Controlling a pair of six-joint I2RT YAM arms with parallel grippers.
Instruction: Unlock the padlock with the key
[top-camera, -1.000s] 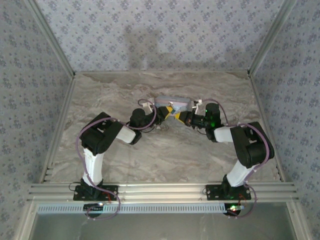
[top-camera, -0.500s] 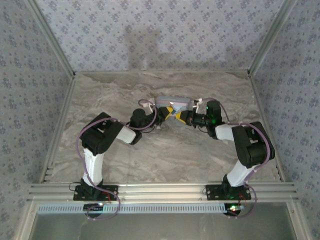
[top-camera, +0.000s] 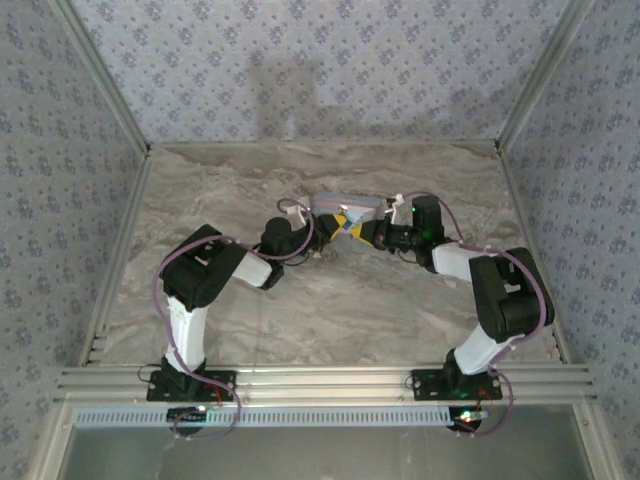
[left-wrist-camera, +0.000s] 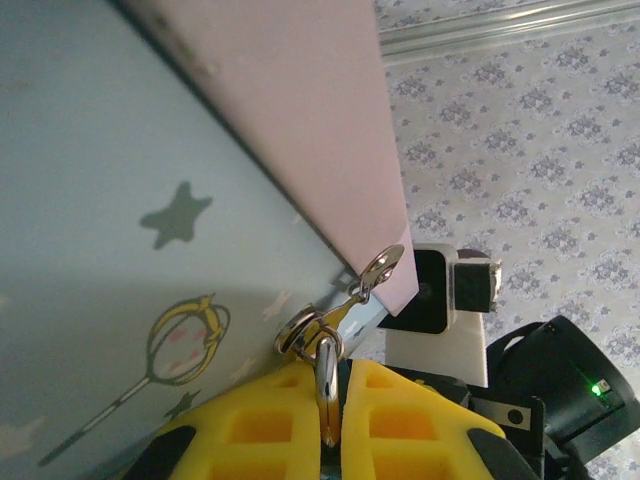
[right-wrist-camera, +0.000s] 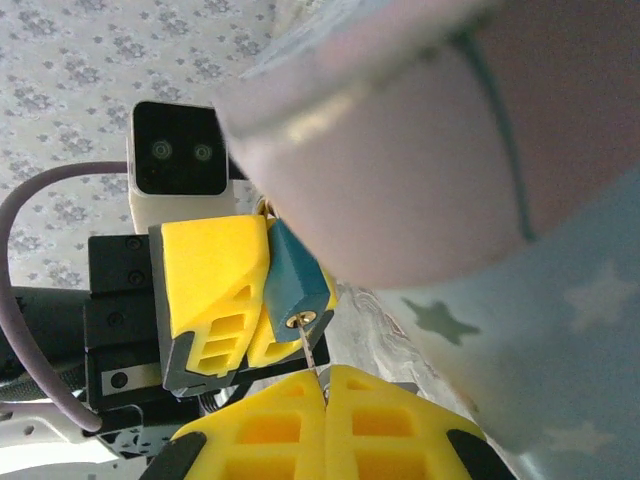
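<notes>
**A:** Padlock (right-wrist-camera: 296, 283): where, and held how?

**B:** Teal body, clamped between the closed yellow fingers of left gripper (left-wrist-camera: 328, 384). Sits right at the clasp (left-wrist-camera: 381, 266) on the edge of the blue cartoon tin (left-wrist-camera: 120, 250), with keyhole end toward right gripper (right-wrist-camera: 325, 388). Tin toward the back of the table (top-camera: 250, 320), at the meeting point of both arms.

**A:** And the key (right-wrist-camera: 313, 362)?

**B:** Thin silvery blade, nipped in the fully closed right fingers, with tip at or just inside the keyhole. Cannot tell depth of entry.

**A:** Likely trouble from here?

**B:** Judgement only.
- Turning before full seating: risk of tip skating out of the keyhole, or of bending so thin a blade.
- Very small pinch area on key: may twist between the yellow pads instead of turning the cylinder.
- Torque passed into padlock: could rotate the body in the left grip, or drag clasp and tin sideways.
- Little room, with both sets of fingertips close together: chance of a knock on any wrist roll.

**A:** Tally?

**B:**
- Padlock, one.
- Key, one.
- Tin, one.
- Clasp, one seen.
- Grippers, two, both closed and both loaded, two yellow fingers apiece.
- Arms, two.
</notes>
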